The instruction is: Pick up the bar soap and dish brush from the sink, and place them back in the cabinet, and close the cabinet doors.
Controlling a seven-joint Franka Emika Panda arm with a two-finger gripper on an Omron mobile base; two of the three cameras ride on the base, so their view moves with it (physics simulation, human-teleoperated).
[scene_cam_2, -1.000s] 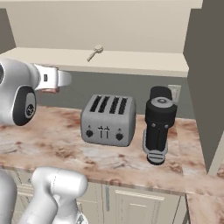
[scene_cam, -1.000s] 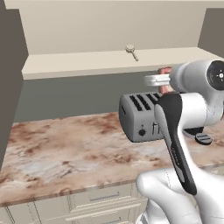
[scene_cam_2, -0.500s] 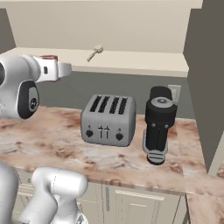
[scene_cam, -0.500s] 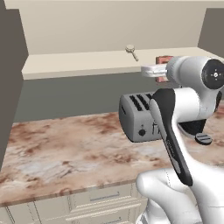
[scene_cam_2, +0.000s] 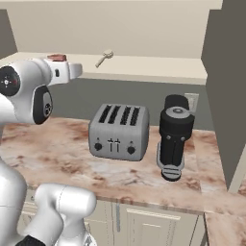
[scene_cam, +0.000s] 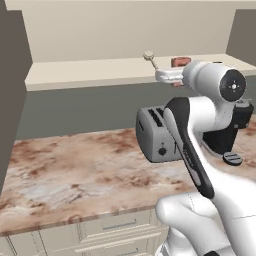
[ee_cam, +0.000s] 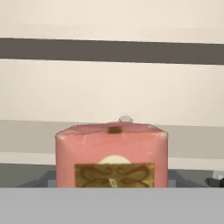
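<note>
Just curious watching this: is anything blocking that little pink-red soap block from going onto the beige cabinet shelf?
Nothing visible does. The pink-red bar soap is at the beige shelf; the cream-headed dish brush lies off to one side.
</note>
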